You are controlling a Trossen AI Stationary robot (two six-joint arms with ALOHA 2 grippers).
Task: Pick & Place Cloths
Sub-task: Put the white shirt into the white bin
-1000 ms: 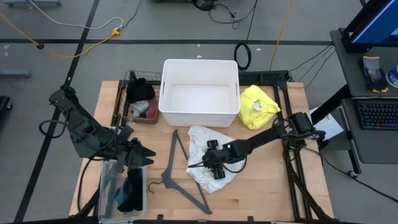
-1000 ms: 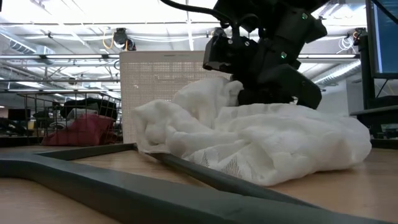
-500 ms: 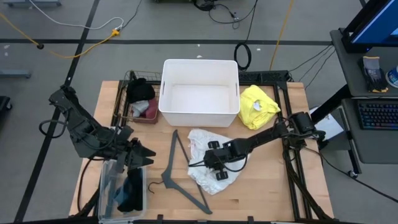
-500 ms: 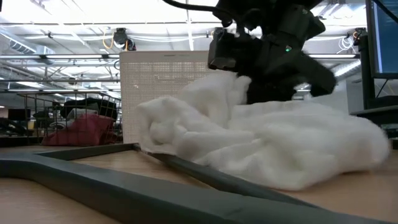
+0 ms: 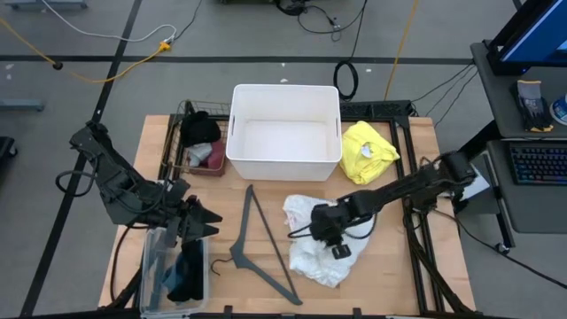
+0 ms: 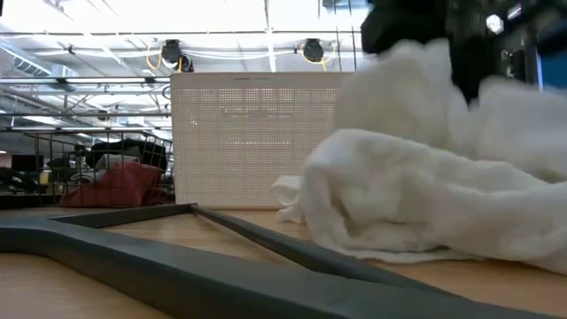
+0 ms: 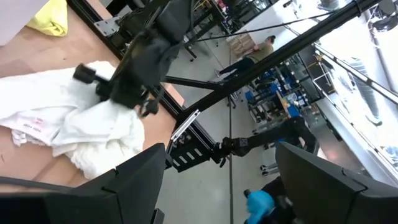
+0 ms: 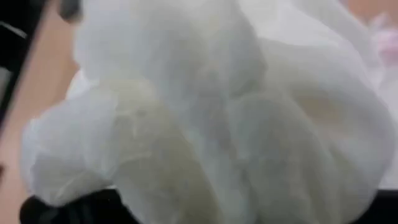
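White lacy cloth (image 5: 312, 252) lies bunched on the tabletop (image 5: 390, 279), pinched by the right end effector (image 5: 330, 235); only the right wrist view shows fabric (image 8: 205, 106) filling its grasp. Left end effector (image 5: 205, 225) spread.

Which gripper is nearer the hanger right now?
Right. The left gripper hovers high up, over the clear bin. The right gripper is nearer, shut on the white cloth.

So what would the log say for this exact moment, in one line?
right claw: shut on white cloth, near table's front | left claw: open, over clear bin | white tub: empty
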